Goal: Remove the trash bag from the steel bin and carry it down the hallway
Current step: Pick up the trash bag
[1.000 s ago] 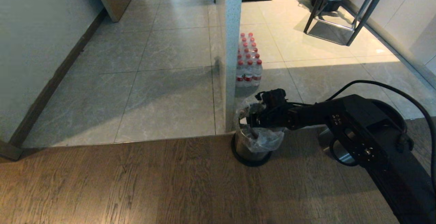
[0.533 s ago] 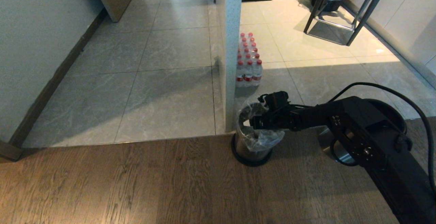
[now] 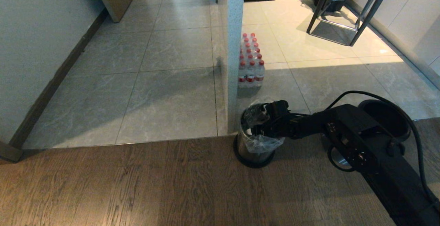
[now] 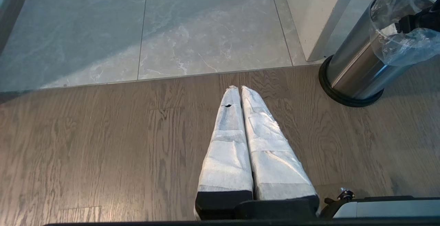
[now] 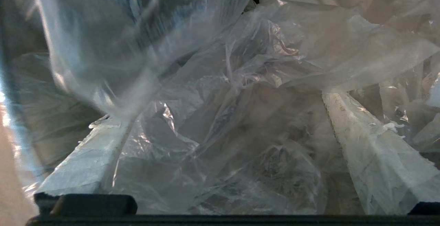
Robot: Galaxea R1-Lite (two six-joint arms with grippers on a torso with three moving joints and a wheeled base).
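Dropped lower since before, right gripper (image 3: 262, 124) now inside bin (image 3: 253, 147) at centre frame, fingers (image 5: 371, 157) spread around crumpled bag (image 5: 240, 123); left gripper (image 4: 237, 90) pressed together.

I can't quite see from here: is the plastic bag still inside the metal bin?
Inside. The trash bag drapes over the rim of the upright steel bin, and the open right gripper reaches into it.
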